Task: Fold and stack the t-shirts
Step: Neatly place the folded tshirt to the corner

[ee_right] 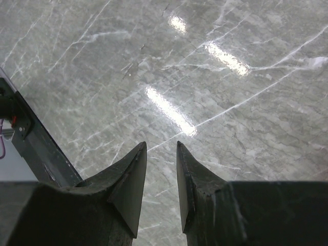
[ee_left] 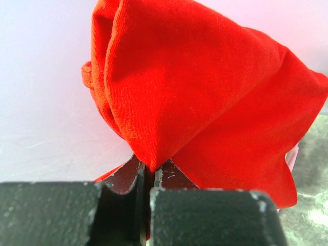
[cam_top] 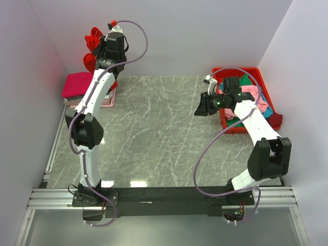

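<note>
From above, the left arm covered part of the folded magenta t-shirt, and the right arm hid much of the red bin (its tangled t-shirts were too small to count). In the left wrist view, the red t-shirt ran past the top edge and buried the tips of the left gripper.

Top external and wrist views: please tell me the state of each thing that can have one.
red t-shirt: bunched up, gripped at a fold.
left gripper: jaws shut on the red t-shirt.
right gripper: jaws slightly apart, holding nothing.
magenta t-shirt: folded, lying flat at far left.
red bin: holds a heap.
loose shirts: unfolded, heaped in the red bin.
</note>
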Available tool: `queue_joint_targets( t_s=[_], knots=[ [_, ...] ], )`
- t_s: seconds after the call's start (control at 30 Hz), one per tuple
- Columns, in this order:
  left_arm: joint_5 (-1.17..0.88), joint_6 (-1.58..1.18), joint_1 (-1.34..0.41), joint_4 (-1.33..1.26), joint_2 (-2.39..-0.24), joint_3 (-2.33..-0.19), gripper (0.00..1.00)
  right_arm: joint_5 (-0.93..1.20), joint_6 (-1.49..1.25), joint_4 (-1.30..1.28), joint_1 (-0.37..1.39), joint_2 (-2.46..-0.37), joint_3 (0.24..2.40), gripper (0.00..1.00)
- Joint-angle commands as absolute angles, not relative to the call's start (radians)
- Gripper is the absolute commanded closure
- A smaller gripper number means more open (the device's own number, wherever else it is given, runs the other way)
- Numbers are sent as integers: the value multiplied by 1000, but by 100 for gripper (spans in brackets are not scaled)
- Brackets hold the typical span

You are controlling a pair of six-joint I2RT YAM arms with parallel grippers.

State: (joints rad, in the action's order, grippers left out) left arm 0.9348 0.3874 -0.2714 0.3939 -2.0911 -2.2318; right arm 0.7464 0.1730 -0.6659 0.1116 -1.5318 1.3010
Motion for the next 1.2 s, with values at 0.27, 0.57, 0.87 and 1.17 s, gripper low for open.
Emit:
queue_joint_targets(
  t_s=[0.27, 0.57, 0.87, 1.17],
  knots=[
    [957, 416, -244, 302, -1980, -2235, 100, 762, 173, -643, 117, -1494, 1295, 63],
    [931, 408, -227, 302, -1973, -2212, 100, 769, 172, -643, 117, -1491, 1298, 63],
    [899, 394, -199, 307, -2023, -2233, 100, 769, 176, -641, 117, -1491, 1295, 63],
    [865, 434, -164, 229, -2085, -2238, 100, 784, 173, -646, 120, -1493, 1290, 62]
  ],
)
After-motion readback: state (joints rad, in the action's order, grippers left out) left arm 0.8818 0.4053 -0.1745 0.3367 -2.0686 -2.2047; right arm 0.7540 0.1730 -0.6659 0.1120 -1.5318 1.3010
